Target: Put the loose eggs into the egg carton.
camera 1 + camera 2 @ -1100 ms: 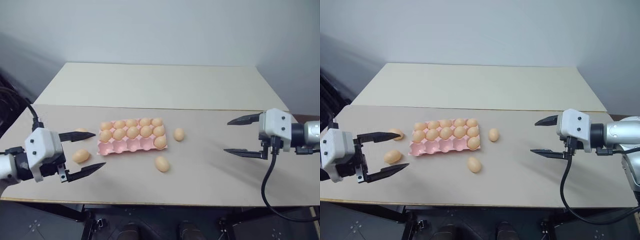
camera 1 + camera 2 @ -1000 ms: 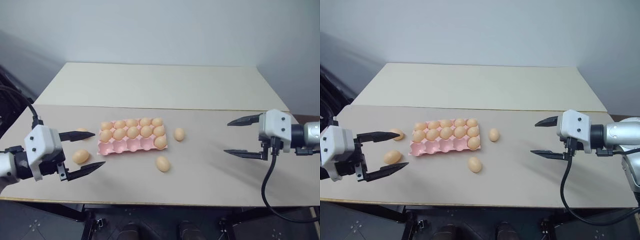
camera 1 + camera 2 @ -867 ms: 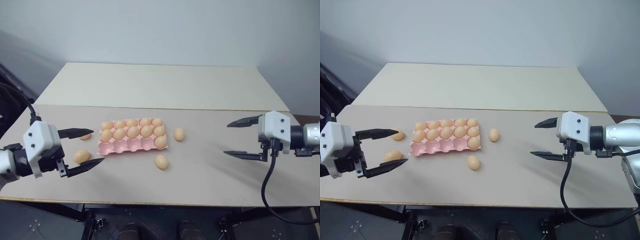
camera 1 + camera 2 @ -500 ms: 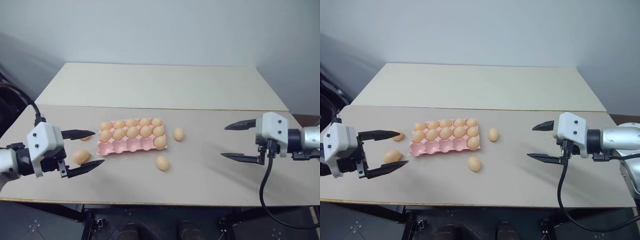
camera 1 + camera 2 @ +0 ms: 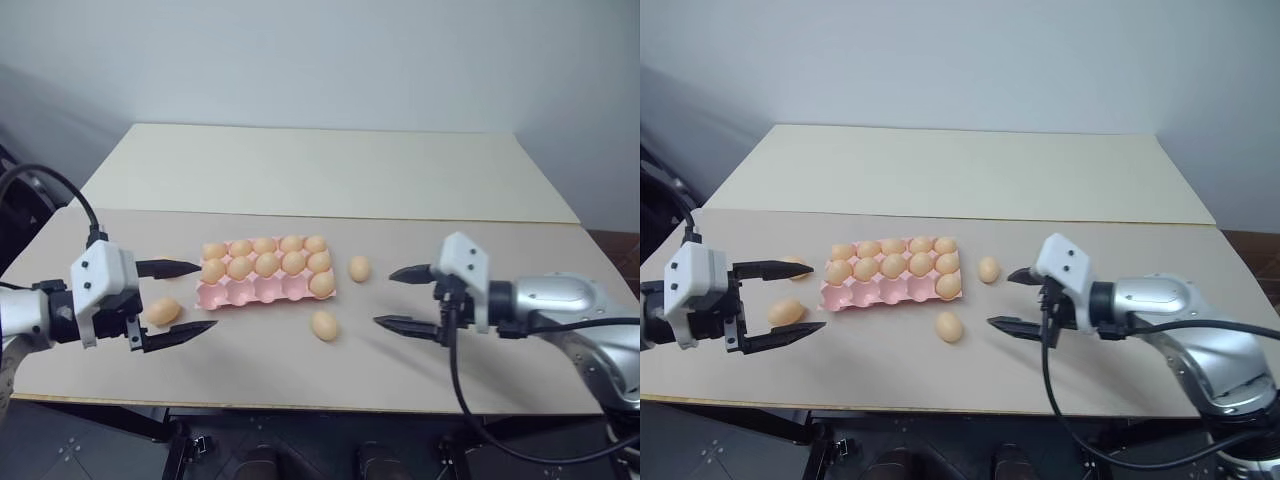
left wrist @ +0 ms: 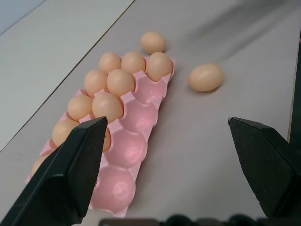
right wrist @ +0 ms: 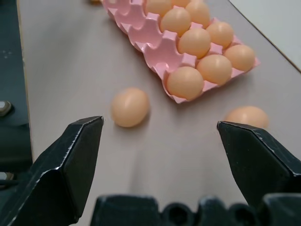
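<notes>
right pincer swinging in toward the loose eggs

swinging in from the 3 o'clock edge since the earlier frame, the right pincer (image 5: 398,298) is now hovering just beside the two eggs on that side, its black fingers spread wide and holding nothing. the left pincer (image 5: 188,297) is keeping roughly its earlier place at the 9 o'clock side, fingers likewise spread wide and empty, with one loose egg (image 5: 163,312) lying on the surface (image 5: 300,170) between them.

the egg carton (image 5: 264,272) is sitting flat near the middle of the surface, a pink tray with its two far rows filled with eggs, one more egg in the near row's cup at the 3 o'clock end, and the remaining near cups (image 6: 127,149) standing bare. a second loose egg (image 5: 793,265) is resting at about 9 o'clock of the carton, partly behind the left pincer's upper finger. a third egg (image 5: 359,268) is lying just off the carton's 3 o'clock end, and a fourth egg (image 5: 324,325) is lying at about 5 o'clock of the carton, near the right pincer's lower finger but apart from it.
</notes>
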